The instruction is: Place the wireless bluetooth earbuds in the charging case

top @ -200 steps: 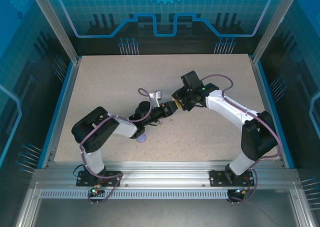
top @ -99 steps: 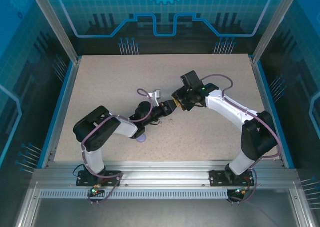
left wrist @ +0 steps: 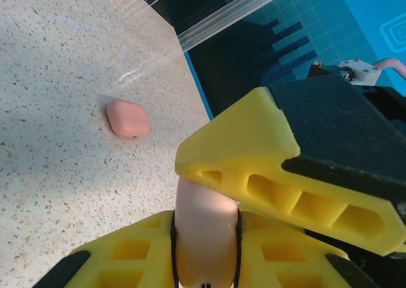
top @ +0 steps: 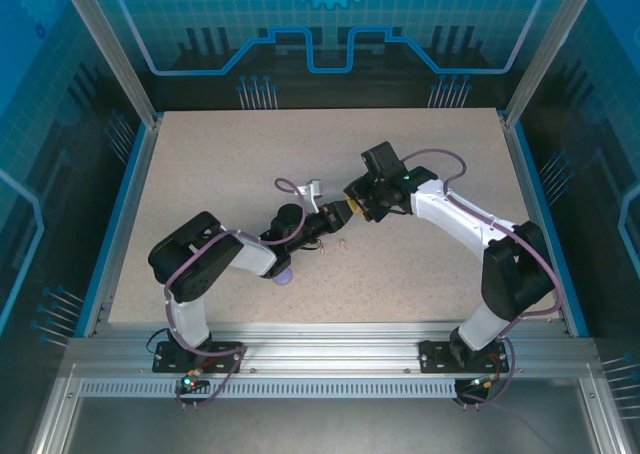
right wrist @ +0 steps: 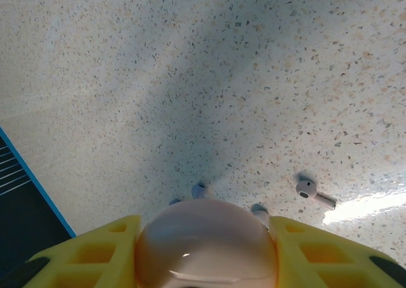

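Near edge: We see a rounded purple thing (top: 283,278) on the speckled surface (top: 200,174), half tucked beneath the left arm (top: 215,259).
Left pincer: The left pincer (left wrist: 206,240) is clenched on a pale pink piece (left wrist: 204,212), which sits snug between its yellow fingers. Whether it is a bud or part of a case, we cannot tell.
Meeting point: At mid-surface the two arms stand nose to nose. A yellow finger of the right pincer (top: 353,207) lies across the far end of that pink piece.
Right pincer: It is grasping a pale pink case (right wrist: 206,247), a smooth dome touching both of its fingers.
Buds: Just beyond the held case, pale buds lie on the surface. One stemmed bud (right wrist: 312,193) lies on its side in plain view to the right. Several small buds (right wrist: 200,189) peep past the dome's edge, too hidden for us to count with confidence.
Far side: A coral case (left wrist: 127,118) rests alone on the surface, closed, near the blue rim (left wrist: 198,94). It is well apart from both pincers.
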You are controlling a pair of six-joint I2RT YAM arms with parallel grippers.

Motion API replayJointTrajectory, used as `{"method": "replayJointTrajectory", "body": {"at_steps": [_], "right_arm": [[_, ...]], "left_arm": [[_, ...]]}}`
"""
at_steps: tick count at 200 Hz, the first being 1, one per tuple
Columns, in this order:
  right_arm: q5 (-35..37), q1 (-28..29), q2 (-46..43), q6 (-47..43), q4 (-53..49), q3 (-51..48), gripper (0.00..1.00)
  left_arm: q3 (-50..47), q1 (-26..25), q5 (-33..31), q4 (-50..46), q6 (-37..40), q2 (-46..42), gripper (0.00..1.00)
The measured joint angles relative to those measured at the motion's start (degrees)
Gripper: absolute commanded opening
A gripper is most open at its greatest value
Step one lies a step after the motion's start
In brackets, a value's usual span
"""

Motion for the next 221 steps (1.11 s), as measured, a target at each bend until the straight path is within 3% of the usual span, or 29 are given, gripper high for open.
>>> {"method": "replayJointTrajectory", "body": {"at_steps": [19, 46, 61, 115, 171, 221], "right_arm": [[0.50, 0.00, 0.00, 0.00, 0.09, 0.00, 0.48], [0.20, -0.04, 0.00, -0.26, 0.39, 0.00, 0.79], [-0.20, -0.35, 0.00, -0.55, 0.37, 0.33, 0.86], [-0.15, -5.55, -7.72, -10.23, 0.92, -1.49, 0.90], [-3.06, -7.89, -27.04, -30.08, 9.62, -21.33, 0.90], [-12.55, -8.17, -34.34, -43.45, 18.01, -32.61, 0.90]], "left_arm": [[0.13, 0.00, -0.02, 0.33, -0.11, 0.26, 0.05], [0.17, 0.00, -0.02, 0.52, -0.17, 0.26, 0.00], [0.15, 0.00, -0.09, 0.13, -0.22, 0.26, 0.00], [-0.98, 1.18, 2.91, -7.89, -0.07, -3.98, 0.00], [3.58, 6.78, 17.00, -26.86, 8.46, -13.60, 0.00], [6.29, 10.67, 29.79, -37.79, 16.31, -17.18, 0.00]]}}
